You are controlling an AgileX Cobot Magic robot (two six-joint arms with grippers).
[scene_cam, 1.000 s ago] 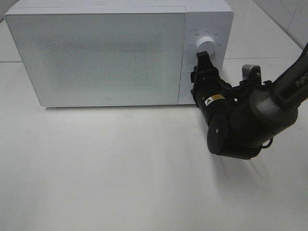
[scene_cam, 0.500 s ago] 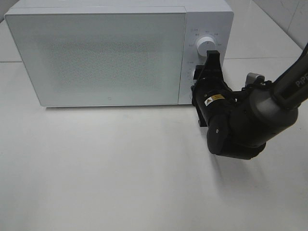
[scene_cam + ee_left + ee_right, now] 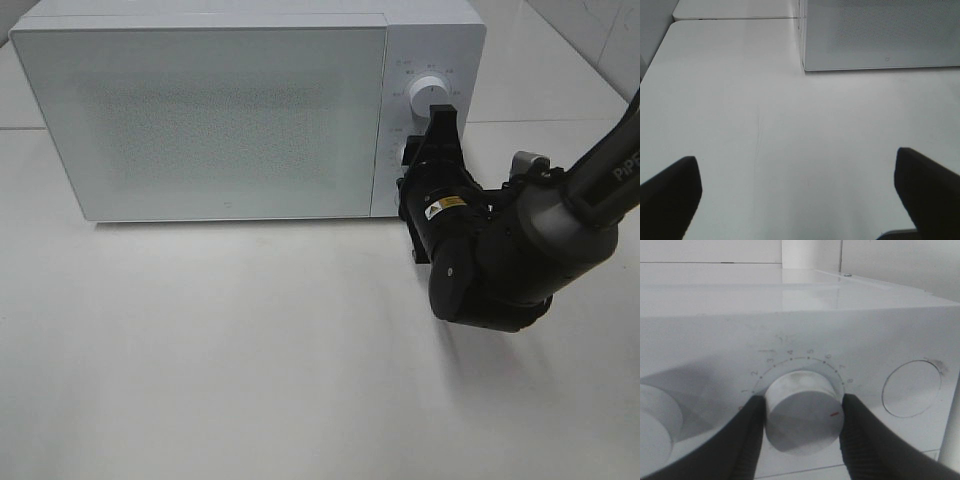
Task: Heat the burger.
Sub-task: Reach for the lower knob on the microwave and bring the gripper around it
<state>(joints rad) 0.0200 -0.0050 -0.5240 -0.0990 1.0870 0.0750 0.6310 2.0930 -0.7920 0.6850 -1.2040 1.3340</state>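
1. Black casing of the right arm (image 3: 500,270) fills the 4 o'clock part of the high view, over the white table (image 3: 200,380). Compared with a second ago its wrist has rolled, so the right gripper (image 3: 424,140) now stands nearly on end. Over the last half-second it shows no further turn.
2. That gripper is clamped on the lower knob (image 3: 802,410), which sits at 2 o'clock in the high view, at 6 o'clock from the upper knob (image 3: 430,90). A wrist roll with the knob pinched means, I judge, that the dial has been turned, so the heating time is being set or has just been set.
3. Farther back, the microwave (image 3: 200,110) has its door shut. The burger appears in no view. It is probably inside, but the frosted door hides any proof.
4. Only the right wrist view shows the grip itself: the fingers (image 3: 747,435) press on opposite sides of the knob, with a red mark (image 3: 835,414) on its face and a numbered scale around it. The high view buries all this under the gripper.
5. Only the left wrist view shows the left gripper (image 3: 800,192), which the high view misses entirely. Its jaws are wide apart and empty above bare table, with a corner of the microwave beyond.
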